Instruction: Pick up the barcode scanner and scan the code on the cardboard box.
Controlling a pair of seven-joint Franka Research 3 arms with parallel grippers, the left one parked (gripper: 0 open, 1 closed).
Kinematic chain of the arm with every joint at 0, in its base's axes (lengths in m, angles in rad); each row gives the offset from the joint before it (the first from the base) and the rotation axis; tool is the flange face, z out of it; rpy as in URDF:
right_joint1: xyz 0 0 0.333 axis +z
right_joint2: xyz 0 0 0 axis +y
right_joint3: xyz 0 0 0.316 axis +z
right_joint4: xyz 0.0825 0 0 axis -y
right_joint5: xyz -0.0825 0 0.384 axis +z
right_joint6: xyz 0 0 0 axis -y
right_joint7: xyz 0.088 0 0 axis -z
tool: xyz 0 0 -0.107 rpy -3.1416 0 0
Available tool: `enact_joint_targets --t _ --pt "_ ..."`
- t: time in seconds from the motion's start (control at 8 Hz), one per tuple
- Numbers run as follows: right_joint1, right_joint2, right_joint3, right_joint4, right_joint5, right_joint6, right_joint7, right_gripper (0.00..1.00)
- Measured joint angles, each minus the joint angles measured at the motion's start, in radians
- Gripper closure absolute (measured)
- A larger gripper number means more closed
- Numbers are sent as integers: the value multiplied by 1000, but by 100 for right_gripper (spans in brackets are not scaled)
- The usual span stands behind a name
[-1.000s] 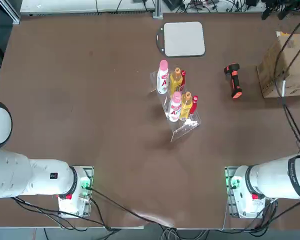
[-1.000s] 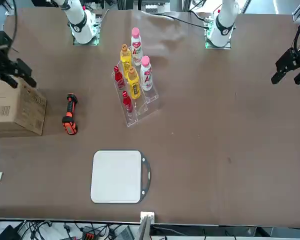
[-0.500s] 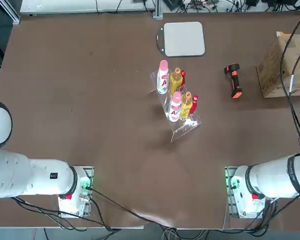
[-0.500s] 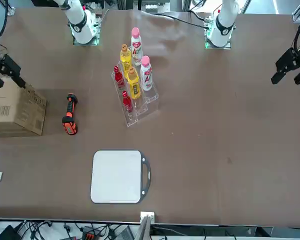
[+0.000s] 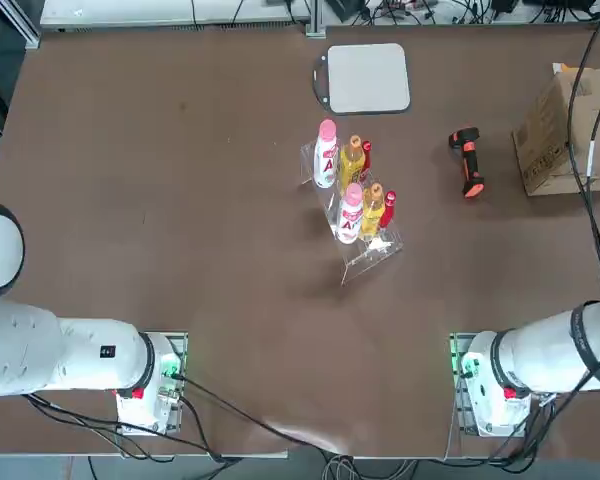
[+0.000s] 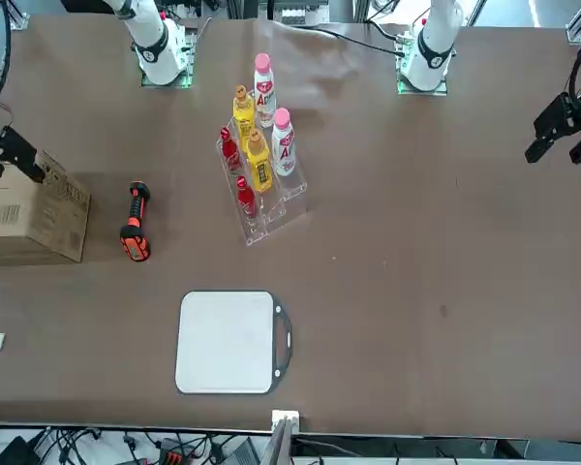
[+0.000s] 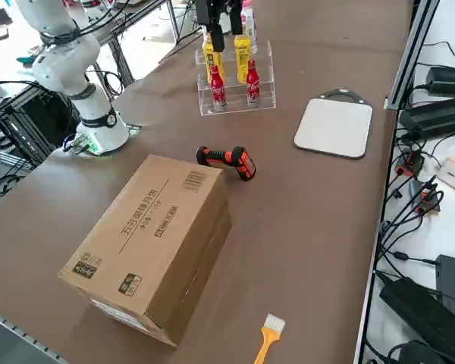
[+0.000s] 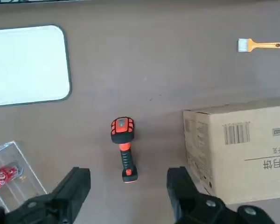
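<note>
The barcode scanner (image 5: 467,160) (image 6: 135,221) (image 7: 227,159) (image 8: 123,147), black and orange with a black handle, lies flat on the brown table beside the cardboard box (image 5: 570,130) (image 6: 29,208) (image 7: 152,235) (image 8: 242,144). A printed barcode (image 8: 236,133) shows on the box's top face, at the end toward the scanner. My right gripper (image 8: 129,172) hangs high above the scanner's handle end, open, with nothing between its fingers. In the front view only a dark part of the gripper (image 6: 5,153) shows, at the picture's left edge over the box.
A clear rack of bottles (image 5: 352,195) (image 6: 257,165) stands mid-table. A flat white board (image 5: 368,78) (image 8: 28,65) lies at the far edge. A small orange-handled brush (image 7: 267,337) (image 8: 257,45) lies beyond the box. Cables trail over the box in the top view.
My right gripper has drifted toward my own right, sliding out of the top view and to the edge of the front view. It stays open. Scanner and box have not moved.
</note>
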Motion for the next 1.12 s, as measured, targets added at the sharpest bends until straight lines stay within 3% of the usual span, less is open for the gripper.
enact_joint_targets --t 0.5,1.12 --pt "-15 26 30 1 0 -10 1 0" --pt "-15 30 31 3 0 -13 7 0"
